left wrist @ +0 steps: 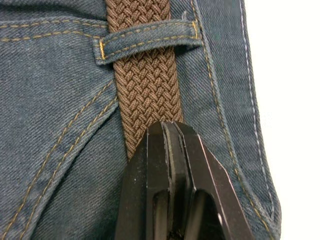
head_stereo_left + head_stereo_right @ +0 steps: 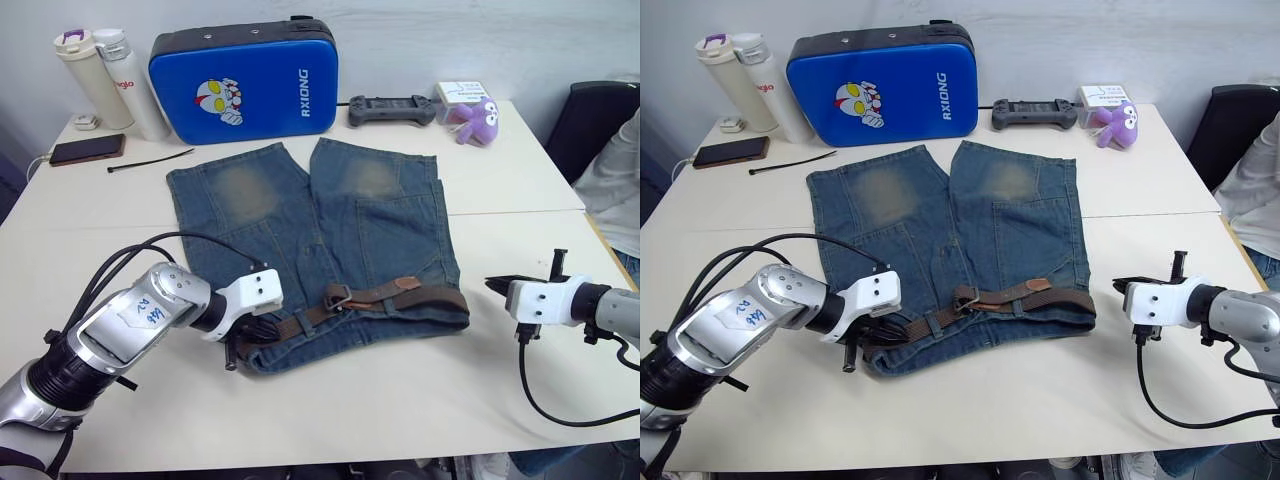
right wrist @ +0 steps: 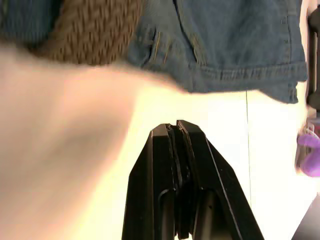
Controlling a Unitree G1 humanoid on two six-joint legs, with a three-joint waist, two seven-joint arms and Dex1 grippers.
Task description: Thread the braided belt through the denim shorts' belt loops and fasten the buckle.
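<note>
The denim shorts (image 2: pixel 300 220) lie flat mid-table, with the waistband toward me. The braided belt (image 2: pixel 420 297) runs along the waistband, and its buckle (image 2: pixel 336 295) rests near the middle with a loose strap end (image 2: pixel 405 284) angled up beside it. In the left wrist view the belt (image 1: pixel 145 85) passes under a belt loop (image 1: pixel 147 37). My left gripper (image 1: pixel 172 127) is shut, its tips resting on the belt at the waistband's left end (image 2: pixel 243 340). Right of the shorts, my right gripper (image 2: pixel 497 286) hovers shut over bare table, holding nothing.
Along the back edge stand a blue case (image 2: pixel 245 80), two bottles (image 2: pixel 95 80), a game controller (image 2: pixel 392 110), a white box (image 2: pixel 460 92) and a purple toy (image 2: pixel 478 120). A phone (image 2: pixel 87 150) and a black cable tie (image 2: pixel 150 160) lie back left. A person (image 2: pixel 615 180) sits at right.
</note>
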